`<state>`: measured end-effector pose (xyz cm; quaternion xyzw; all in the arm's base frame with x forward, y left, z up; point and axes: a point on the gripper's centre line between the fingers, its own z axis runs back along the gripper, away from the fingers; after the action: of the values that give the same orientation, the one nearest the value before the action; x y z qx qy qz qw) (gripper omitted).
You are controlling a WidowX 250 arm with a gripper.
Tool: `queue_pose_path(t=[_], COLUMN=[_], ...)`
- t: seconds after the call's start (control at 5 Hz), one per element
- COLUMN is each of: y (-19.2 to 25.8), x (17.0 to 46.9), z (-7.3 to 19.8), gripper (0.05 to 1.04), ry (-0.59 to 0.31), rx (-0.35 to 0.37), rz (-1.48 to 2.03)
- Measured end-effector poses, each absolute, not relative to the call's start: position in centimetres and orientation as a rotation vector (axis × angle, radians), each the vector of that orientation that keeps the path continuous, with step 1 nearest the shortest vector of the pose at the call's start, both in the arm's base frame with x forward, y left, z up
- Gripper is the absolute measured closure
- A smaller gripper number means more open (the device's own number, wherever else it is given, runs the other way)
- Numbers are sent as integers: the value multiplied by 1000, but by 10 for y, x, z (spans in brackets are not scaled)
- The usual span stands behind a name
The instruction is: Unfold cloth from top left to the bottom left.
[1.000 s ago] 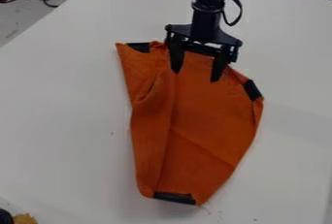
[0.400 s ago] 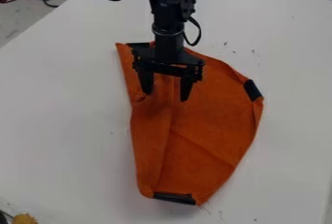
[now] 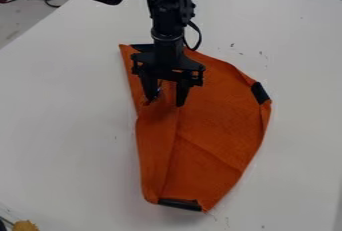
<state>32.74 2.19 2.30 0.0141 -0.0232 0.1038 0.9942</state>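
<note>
now end effector [image 3: 166, 103] sits lower over orange cloth [image 3: 210, 130], fingers apart but closer than before.

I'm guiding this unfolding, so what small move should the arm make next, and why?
I'd probably ease the tool closed to try for a pinch of cloth. Its fingers stand apart over the upper left part, near a crease running down the cloth, which looks partly folded. I can't tell whether the fingertips touch it.
</note>
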Motion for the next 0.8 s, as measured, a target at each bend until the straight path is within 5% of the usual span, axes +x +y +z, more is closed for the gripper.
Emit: queue_pose_path(t=[0.4, 0.6, 0.8], y=[23, 22, 24], x=[327, 327, 324], z=[20, 20, 18], gripper=[906, 1019, 1031], ry=[-56, -59, -49], rx=[13, 9, 24], rz=[222, 228, 235])
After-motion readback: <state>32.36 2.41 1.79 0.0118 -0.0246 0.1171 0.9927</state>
